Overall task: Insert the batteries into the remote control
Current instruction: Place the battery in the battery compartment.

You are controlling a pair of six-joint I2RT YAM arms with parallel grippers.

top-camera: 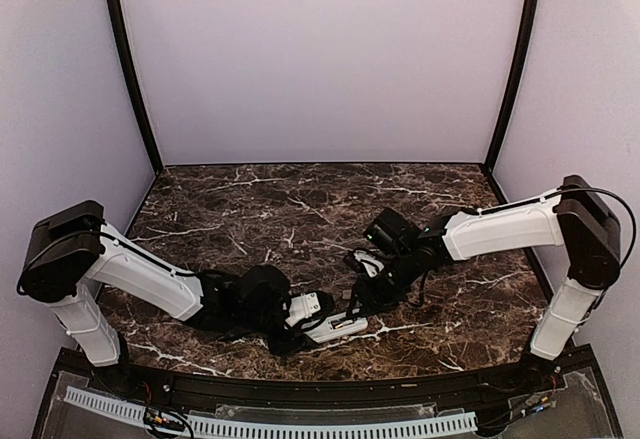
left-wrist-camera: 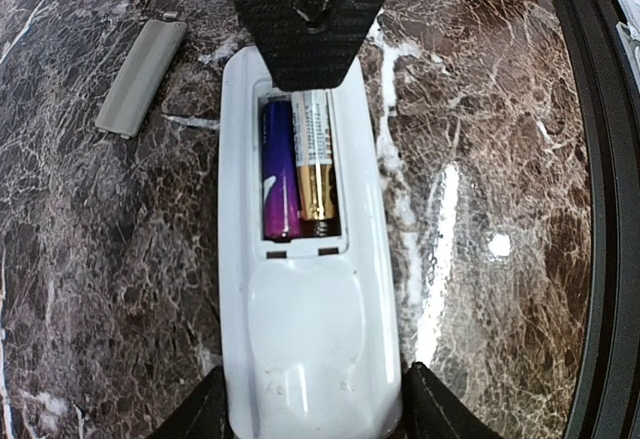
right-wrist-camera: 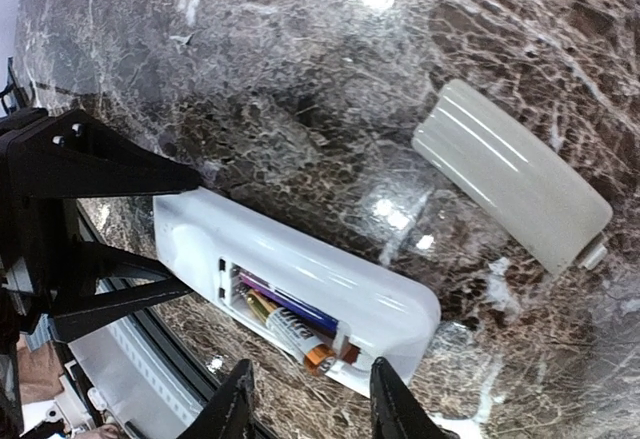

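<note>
Left wrist view: batteries (left-wrist-camera: pixel 298 164) lay in the remote control (left-wrist-camera: pixel 305 359) compartment. The left gripper (left-wrist-camera: pixel 305 411) clamped its sides; the right gripper (left-wrist-camera: pixel 310 19) hovered part-open, empty. Judgement: press both flat, then fetch the cover (left-wrist-camera: pixel 142 74).

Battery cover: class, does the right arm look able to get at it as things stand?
Probably yes. The battery cover lies bare on the table, apart from the remote control, and the right claw stands open with nothing between.
</note>
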